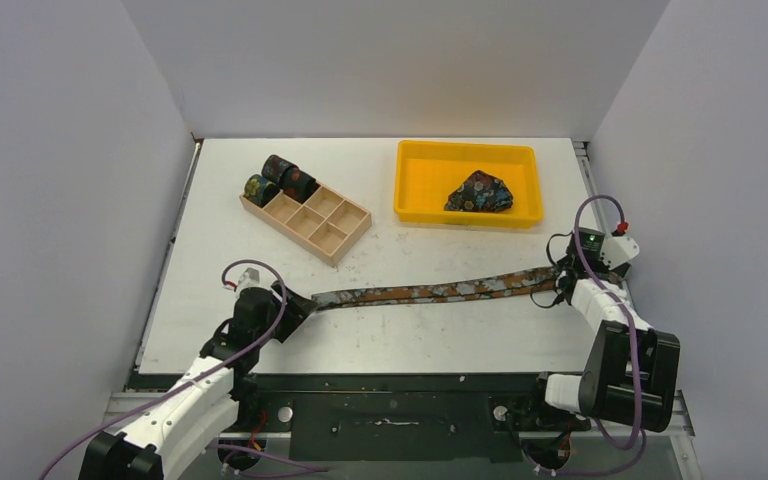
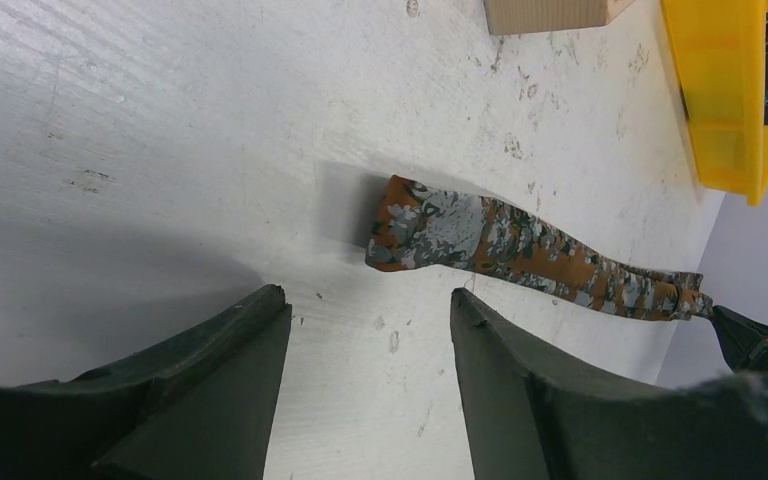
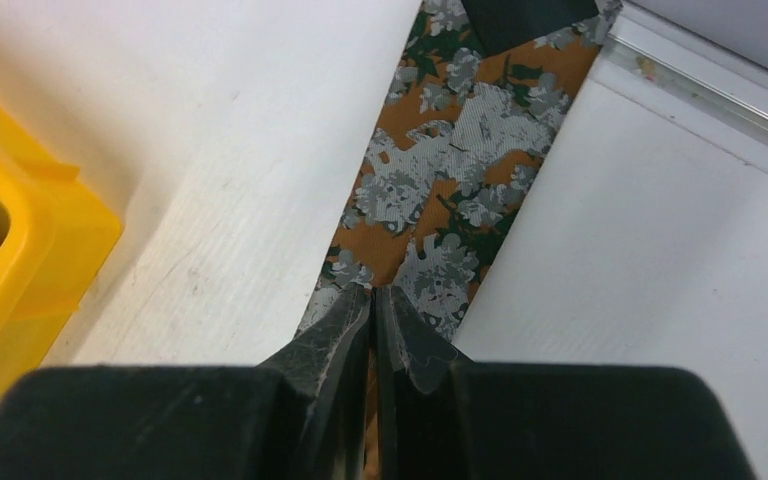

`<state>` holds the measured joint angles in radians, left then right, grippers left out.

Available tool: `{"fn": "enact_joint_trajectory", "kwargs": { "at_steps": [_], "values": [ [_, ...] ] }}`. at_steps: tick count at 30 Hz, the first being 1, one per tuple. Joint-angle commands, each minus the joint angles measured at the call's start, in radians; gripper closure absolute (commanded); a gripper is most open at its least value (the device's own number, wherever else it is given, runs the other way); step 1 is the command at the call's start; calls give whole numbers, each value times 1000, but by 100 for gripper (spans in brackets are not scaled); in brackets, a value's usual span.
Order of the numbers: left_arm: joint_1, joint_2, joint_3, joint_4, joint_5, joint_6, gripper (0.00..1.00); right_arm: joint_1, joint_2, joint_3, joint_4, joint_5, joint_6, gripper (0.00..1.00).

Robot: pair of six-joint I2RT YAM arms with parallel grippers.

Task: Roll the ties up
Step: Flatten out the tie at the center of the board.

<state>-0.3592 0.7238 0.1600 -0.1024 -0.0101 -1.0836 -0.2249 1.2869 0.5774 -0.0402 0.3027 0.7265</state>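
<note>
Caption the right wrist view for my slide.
Right gripper shut on the orange floral tie lying on the table, yellow tray at left.

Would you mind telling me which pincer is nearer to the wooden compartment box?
Left. The left pincer lies just in front of the wooden box; the right pincer is far to its right, gripping the tie.
</note>
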Motion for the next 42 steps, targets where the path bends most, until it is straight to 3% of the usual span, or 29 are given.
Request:
{"fn": "enact_joint_trajectory", "kwargs": {
  "at_steps": [1,7,13,22,28,33,42],
  "values": [
    [-2,6,45,2,-12,20,41,-40,16,6,2,67,51,95],
    [1,42,57,-2,-56,40,29,-54,13,-9,15,49,73,95],
    [1,142,78,60,-8,71,27,-54,22,-23,32,38,70,95],
    [-44,294,74,244,48,60,40,-50,24,-23,16,40,63,95],
    [-123,380,121,254,-26,57,42,-49,25,-8,-33,127,69,95],
    [-132,437,123,280,-76,58,50,-48,17,17,-64,181,72,95],
    [-124,536,138,297,-113,70,51,-67,62,95,-122,283,-22,95]
  ]
}}
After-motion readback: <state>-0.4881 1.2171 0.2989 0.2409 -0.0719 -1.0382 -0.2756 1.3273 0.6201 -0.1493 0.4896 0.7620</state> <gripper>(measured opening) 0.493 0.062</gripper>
